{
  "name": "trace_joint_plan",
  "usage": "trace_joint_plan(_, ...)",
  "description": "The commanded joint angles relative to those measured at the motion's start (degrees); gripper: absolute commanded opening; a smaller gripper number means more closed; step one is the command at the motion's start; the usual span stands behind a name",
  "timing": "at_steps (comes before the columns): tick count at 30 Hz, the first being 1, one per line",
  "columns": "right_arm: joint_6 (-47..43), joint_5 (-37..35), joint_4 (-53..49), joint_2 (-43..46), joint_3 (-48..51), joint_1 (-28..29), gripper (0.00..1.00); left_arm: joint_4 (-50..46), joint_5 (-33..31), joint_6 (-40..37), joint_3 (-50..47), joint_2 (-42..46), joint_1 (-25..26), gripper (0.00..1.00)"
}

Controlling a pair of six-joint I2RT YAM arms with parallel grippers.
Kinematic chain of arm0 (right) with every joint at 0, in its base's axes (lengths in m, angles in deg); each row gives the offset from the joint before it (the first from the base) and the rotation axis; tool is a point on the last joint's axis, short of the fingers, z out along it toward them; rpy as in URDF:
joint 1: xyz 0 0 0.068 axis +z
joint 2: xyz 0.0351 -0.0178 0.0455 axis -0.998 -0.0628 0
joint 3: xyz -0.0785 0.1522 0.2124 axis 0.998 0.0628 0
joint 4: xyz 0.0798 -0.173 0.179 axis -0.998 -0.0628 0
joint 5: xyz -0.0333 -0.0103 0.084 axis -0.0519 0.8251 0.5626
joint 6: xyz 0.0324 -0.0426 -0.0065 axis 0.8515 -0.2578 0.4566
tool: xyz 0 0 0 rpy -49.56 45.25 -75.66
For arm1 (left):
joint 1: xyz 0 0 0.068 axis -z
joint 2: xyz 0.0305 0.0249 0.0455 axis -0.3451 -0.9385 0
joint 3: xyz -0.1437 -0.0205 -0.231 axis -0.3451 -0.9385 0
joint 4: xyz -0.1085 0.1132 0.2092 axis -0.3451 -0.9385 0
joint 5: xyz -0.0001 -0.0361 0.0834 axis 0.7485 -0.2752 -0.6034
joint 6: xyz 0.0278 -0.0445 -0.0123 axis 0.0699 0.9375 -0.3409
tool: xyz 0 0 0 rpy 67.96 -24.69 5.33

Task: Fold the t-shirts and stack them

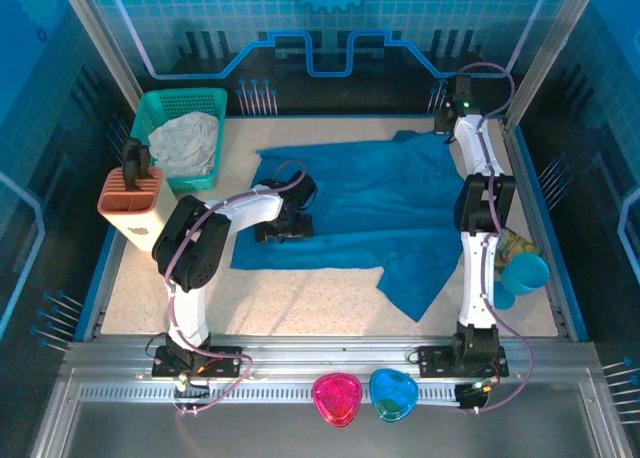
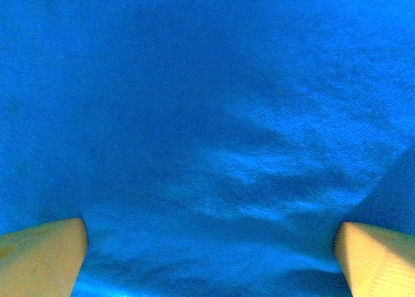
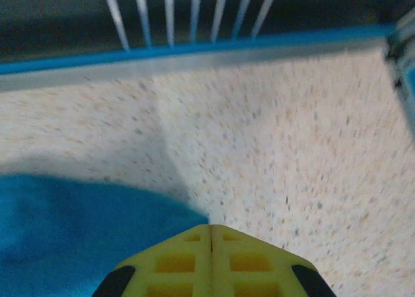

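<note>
We hold the left claw [image 2: 211,224] wide over the shirt [image 1: 370,198], likely to pin it; the right claw [image 3: 211,227] sits closed at its corner.

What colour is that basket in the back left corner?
The basket is teal-green, seen best in the top external view.

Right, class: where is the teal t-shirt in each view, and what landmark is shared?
Top external: t-shirt spread out in the middle.
Left wrist: its fabric beneath the open left end effector.
Right wrist: lower left, beside the shut right end effector.
Shared landmark: speckled table, top and right wrist.
</note>
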Motion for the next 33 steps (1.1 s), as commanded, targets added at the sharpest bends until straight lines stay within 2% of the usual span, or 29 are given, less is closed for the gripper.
trace_joint_plan(1, 9.0, 5.0, -5.1, -2.7, 0.0, -2.2, 0.00, -2.4, -0.4, 0.5, -2.9, -2.0, 0.3, 0.99)
trace_joint_plan(2, 9.5, 6.1, -5.4, -2.6, 0.5, -2.6, 0.09, -2.4, -0.3, 0.4, -2.9, -2.0, 0.3, 0.99)
trace_joint_plan(4, 10.1, 8.5, -5.8, -1.7, 2.2, -3.2, 0.38, -2.3, 0.2, 0.3, -2.8, -1.9, 0.3, 0.99)
trace_joint_plan(6, 10.1, 9.7, -5.9, 0.0, 4.3, -3.5, 0.45, -2.5, 0.4, 0.3, -2.9, -1.6, 0.2, 0.99)
trace_joint_plan(11, 8.8, 11.1, -4.0, 8.6, 14.0, -3.5, 0.52, -2.6, 0.3, 0.7, -5.6, 1.1, 0.4, 0.99)
trace_joint_plan(16, 9.1, 10.3, 4.0, 25.1, 35.0, -2.5, 0.61, -1.7, -0.4, 1.6, -10.2, 4.2, 0.3, 1.00)
trace_joint_plan(20, 13.3, 8.7, 8.9, 36.8, 52.0, -2.2, 0.66, 0.6, 0.4, 2.0, -12.9, 5.1, 0.3, 0.99)
trace_joint_plan(22, 15.9, 10.7, 11.9, 41.0, 60.0, -2.1, 0.64, 2.2, 1.7, 2.0, -13.3, 4.9, 0.3, 0.99)
trace_joint_plan(23, 17.1, 11.7, 13.0, 42.0, 62.8, -2.0, 0.60, 2.7, 2.2, 1.9, -13.2, 4.8, 0.3, 0.99)
trace_joint_plan(26, 19.8, 15.3, 16.1, 41.8, 68.5, -1.3, 0.35, 3.4, 3.1, 1.3, -12.0, 4.6, 0.3, 0.99)
trace_joint_plan(28, 21.0, 17.7, 16.3, 39.3, 69.1, -0.9, 0.16, 3.4, 3.1, 0.6, -11.1, 4.7, 0.3, 0.99)
trace_joint_plan(30, 21.9, 17.9, 16.5, 37.1, 68.8, 0.0, 0.00, 3.2, 2.8, 0.1, -10.6, 5.5, 0.3, 0.99)
trace_joint_plan(33, 23.6, 16.6, 16.9, 35.2, 68.5, 0.8, 0.00, 3.2, 2.5, -0.5, -11.0, 6.8, 0.3, 0.99)
